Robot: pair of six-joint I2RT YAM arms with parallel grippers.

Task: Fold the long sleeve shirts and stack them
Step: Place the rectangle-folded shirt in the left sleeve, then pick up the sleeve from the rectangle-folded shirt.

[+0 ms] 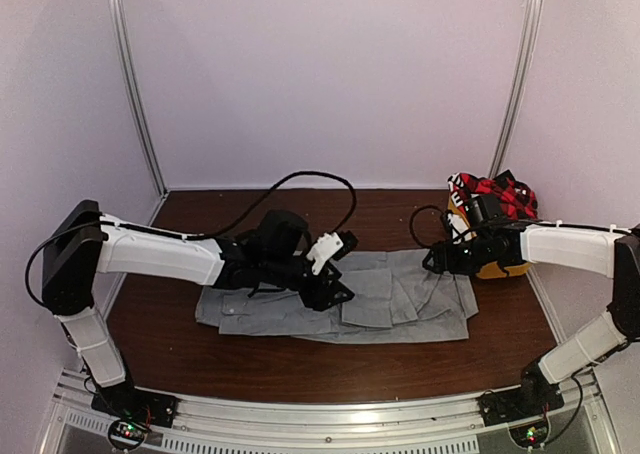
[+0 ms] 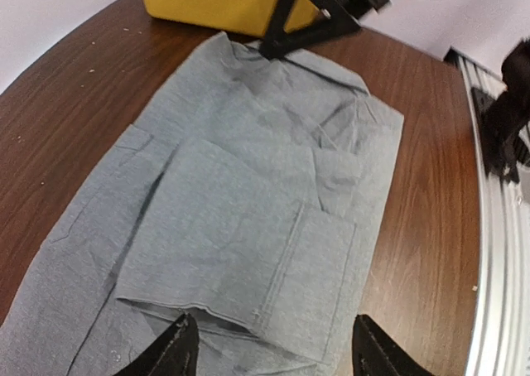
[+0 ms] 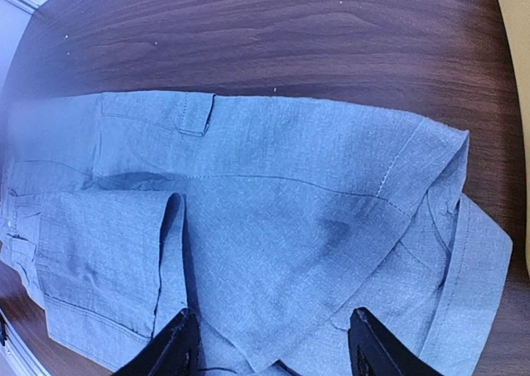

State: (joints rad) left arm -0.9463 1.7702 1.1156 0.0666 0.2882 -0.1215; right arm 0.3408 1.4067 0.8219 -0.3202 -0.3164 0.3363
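Grey long sleeve shirt (image 1: 340, 299) lies flat on the bench (image 1: 250, 359), roughly centred and a little to the right. Its long axis runs left to right, parallel to the near edge. Its right end sits just beside the yellow tub (image 1: 495, 269). We cannot tell from these views which end carries the collar.

The sides are already turned in, so the garment reads as a long narrow strip. In the left wrist view a folded-over panel (image 2: 248, 252) lies on top of the body; we judge it to be a sleeve laid inward. This layout suits a lengthwise fold next, one end brought over the other.

Left end effector (image 1: 335, 284) hovers over the middle of the strip. Its fingers (image 2: 178, 351) are apart with nothing between them and cloth visible below.

Right end effector (image 1: 440, 259) is low over the right end, next to the tub. Its jaws are also apart and no cloth is pinched in the wrist view (image 3: 273, 343). We judge each arm is placed to cover its own half of the strip.

Red-and-black plaid shirt (image 1: 497, 194) is bunched in the tub at the far right, not yet folded.
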